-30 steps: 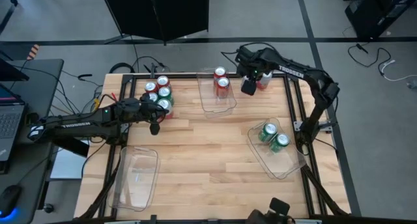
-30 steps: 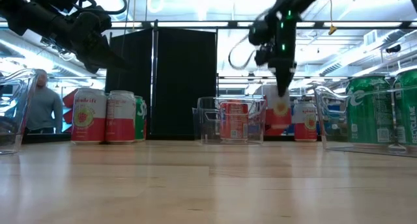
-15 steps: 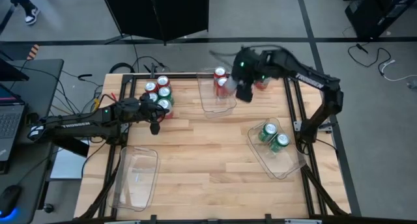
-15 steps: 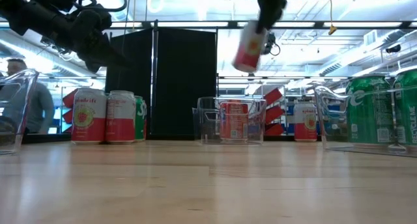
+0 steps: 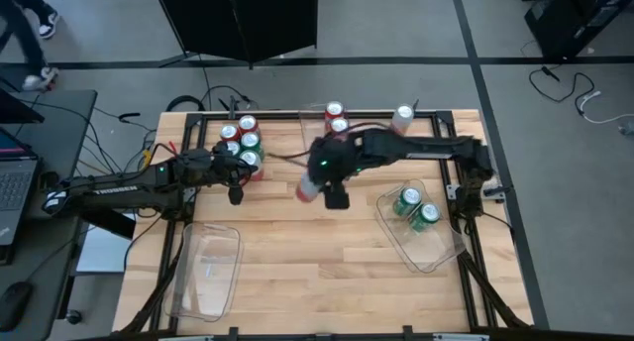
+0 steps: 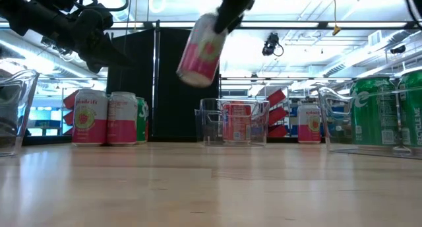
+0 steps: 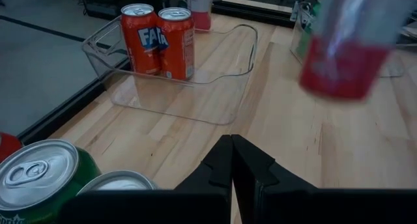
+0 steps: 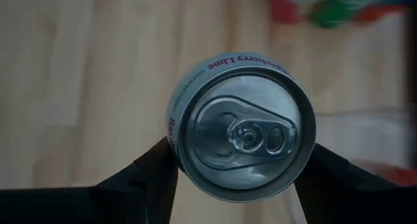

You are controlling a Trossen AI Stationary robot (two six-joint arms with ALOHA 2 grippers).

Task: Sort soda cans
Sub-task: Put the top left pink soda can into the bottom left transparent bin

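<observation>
Carrying a can above the table's middle

Gripping a white-and-red can (image 5: 310, 187), the right gripper (image 5: 327, 187) holds it tilted in the air, seen from low as pink and white. Its wrist view alone reads "Lime" on the rim. The left gripper (image 5: 236, 185), fingers pressed together, hovers beside a cluster of cans (image 5: 241, 143). Only its wrist view shows "FA" on two orange cans (image 7: 158, 40) standing in a clear bin (image 7: 215, 94).
</observation>
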